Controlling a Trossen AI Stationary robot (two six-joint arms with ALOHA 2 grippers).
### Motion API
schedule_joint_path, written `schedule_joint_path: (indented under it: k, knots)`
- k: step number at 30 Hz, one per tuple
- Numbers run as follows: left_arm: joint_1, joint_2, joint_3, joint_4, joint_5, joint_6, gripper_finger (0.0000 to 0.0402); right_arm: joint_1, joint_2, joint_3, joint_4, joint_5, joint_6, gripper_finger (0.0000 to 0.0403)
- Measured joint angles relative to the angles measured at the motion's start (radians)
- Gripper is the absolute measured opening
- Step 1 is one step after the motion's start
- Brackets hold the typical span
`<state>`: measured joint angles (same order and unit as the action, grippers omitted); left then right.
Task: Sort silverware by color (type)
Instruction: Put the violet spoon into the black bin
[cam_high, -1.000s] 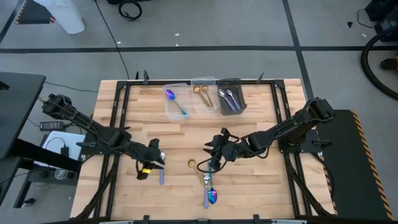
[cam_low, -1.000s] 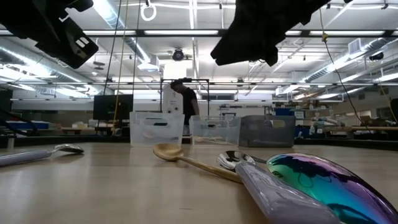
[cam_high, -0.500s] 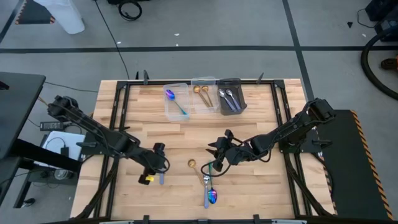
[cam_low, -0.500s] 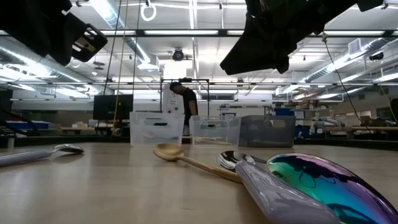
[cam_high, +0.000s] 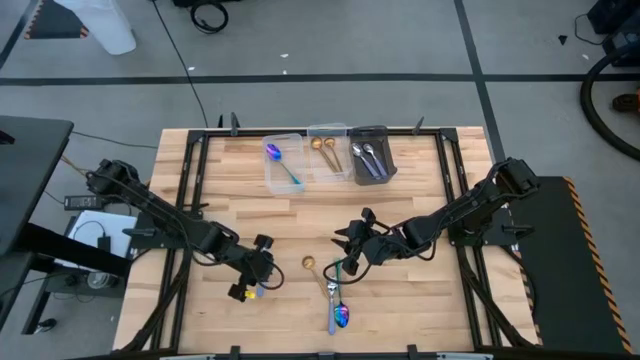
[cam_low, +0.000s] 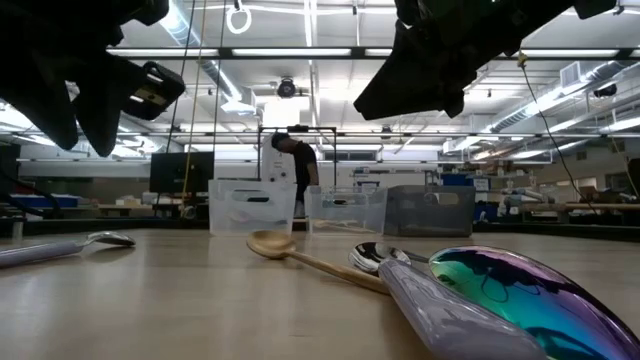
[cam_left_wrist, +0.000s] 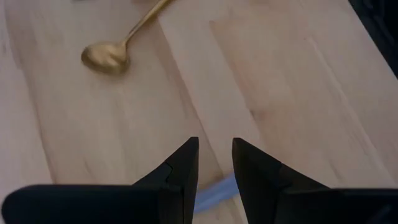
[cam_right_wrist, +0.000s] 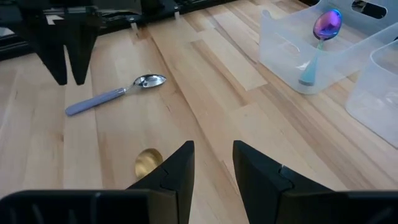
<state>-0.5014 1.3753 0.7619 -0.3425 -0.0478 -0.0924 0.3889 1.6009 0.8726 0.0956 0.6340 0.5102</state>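
Wooden tabletop (cam_high: 230, 200) carries a gold spoon (cam_high: 309, 263) and an iridescent spoon (cam_low: 520, 300). Only the right wrist view shows the lilac-handled spoon (cam_right_wrist: 115, 93) whole; from above, the left gripper (cam_high: 258, 272), jaws narrowly parted and empty, hangs over it. Right gripper (cam_high: 350, 243), likewise empty, hovers beside the gold spoon.

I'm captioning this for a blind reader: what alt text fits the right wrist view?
The right gripper, fingers apart and empty, hovers over a wooden table above a gold spoon. Beyond lie a lilac-handled spoon, the left gripper, and a clear bin holding an iridescent spoon.
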Motion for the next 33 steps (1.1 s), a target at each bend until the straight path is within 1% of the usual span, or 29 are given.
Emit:
schedule_joint_path:
  k: [5, 11, 20, 28, 33]
  knots:
    - [-0.001, 0.029, 0.038, -0.001, -0.004, 0.034, 0.0105, 0.000, 0.000, 0.000, -0.009, -0.001, -0.008, 0.0120]
    - [-0.009, 0.034, 0.076, -0.001, -0.084, 0.104, 0.0105, 0.000, 0.000, 0.000, -0.020, -0.002, -0.006, 0.0120]
    - [-0.014, 0.047, 0.116, 0.014, -0.155, 0.184, 0.0105, 0.000, 0.000, 0.000, -0.032, -0.006, 0.014, 0.0120]
    - [-0.020, 0.105, 0.159, 0.060, -0.214, 0.281, 0.0105, 0.000, 0.000, 0.000, -0.057, -0.033, 0.022, 0.0120]
    - [-0.020, 0.151, 0.189, 0.082, -0.225, 0.333, 0.0105, 0.002, 0.000, 0.000, -0.078, -0.060, 0.032, 0.0120]
